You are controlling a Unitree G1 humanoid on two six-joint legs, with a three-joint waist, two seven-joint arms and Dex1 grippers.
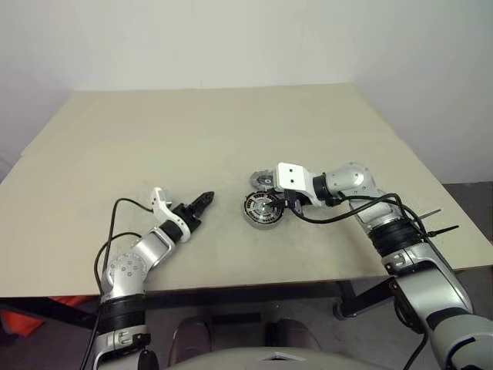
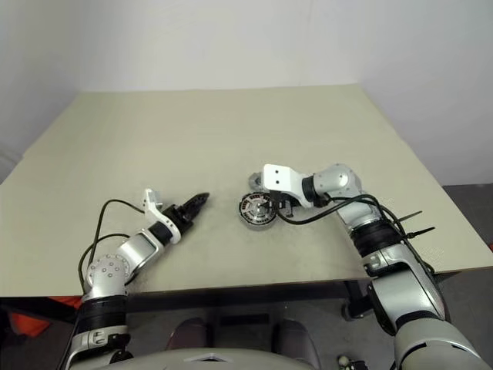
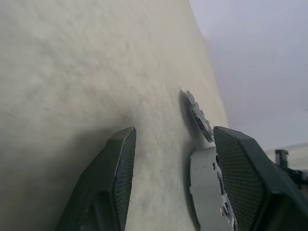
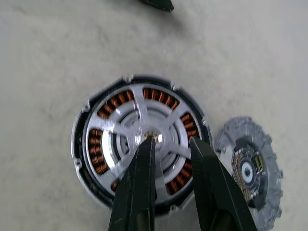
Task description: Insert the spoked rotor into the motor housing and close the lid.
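Observation:
The spoked rotor [image 4: 137,103] lies inside the motor housing [image 4: 79,144], and copper windings show between its spokes. My right gripper [image 4: 171,140] hovers just over the rotor's hub, its fingers a little apart with nothing between them. The lid [image 4: 248,168], a grey notched disc, lies flat on the table right beside the housing, on its far side in the head views [image 1: 262,182]. My left gripper [image 1: 202,200] is open and low over the table, a short way to the left of the housing [image 1: 260,210], pointing toward it.
The beige table [image 1: 192,131] stretches wide behind and to the left of the parts. Black cables trail from my right forearm [image 1: 362,208] close to the housing. The table's front edge [image 1: 254,284] runs beneath both arms.

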